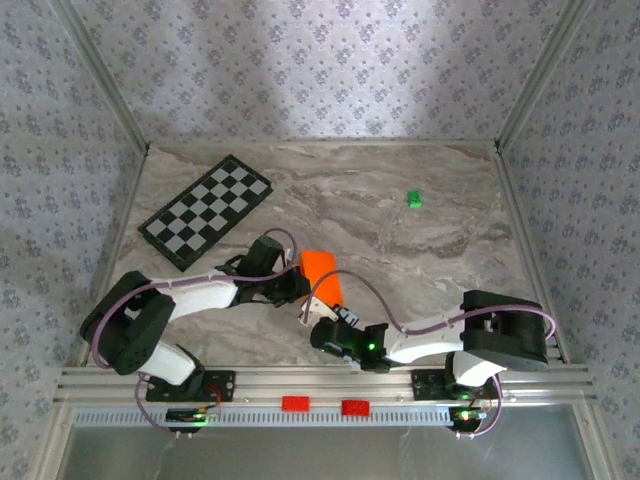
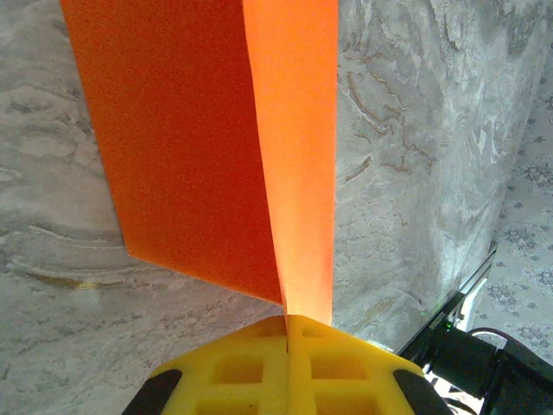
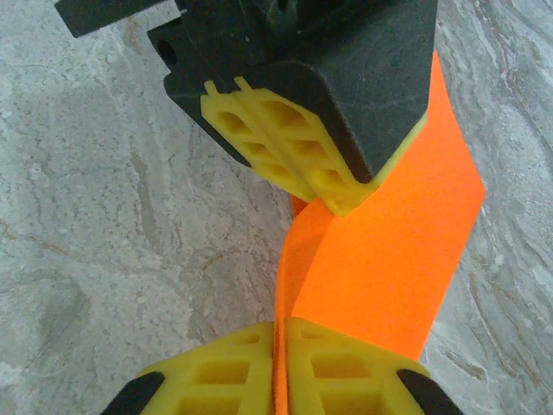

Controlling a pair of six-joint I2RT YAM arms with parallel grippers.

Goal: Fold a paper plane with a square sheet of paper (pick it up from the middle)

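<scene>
Orange paper point(image 1: 322, 275), doubled along a centre crease, is held over the table point(image 1: 420, 260) between the two arms. The left gripper point(image 2: 288, 322) is clamped on one end of the fold, and the right gripper point(image 3: 278, 327) has its fingers together on the other end. This looks like the first lengthwise fold. Next, the crease likely needs pressing flat, gently, with the edges kept matched.

You're looking into a booth closed on three sides: the back wall point(image 1: 320, 70), left wall point(image 1: 50, 220) and right wall point(image 1: 590, 220) all carry pale grey wallpaper with a small repeating floral motif. Slim metal posts point(image 1: 107, 85) run up the rear corners. Your table point(image 1: 420, 270) has a grey-beige marbled top, with an aluminium rail point(image 1: 330, 378) along its near edge. Soft light brightens the back wall's middle.
</scene>
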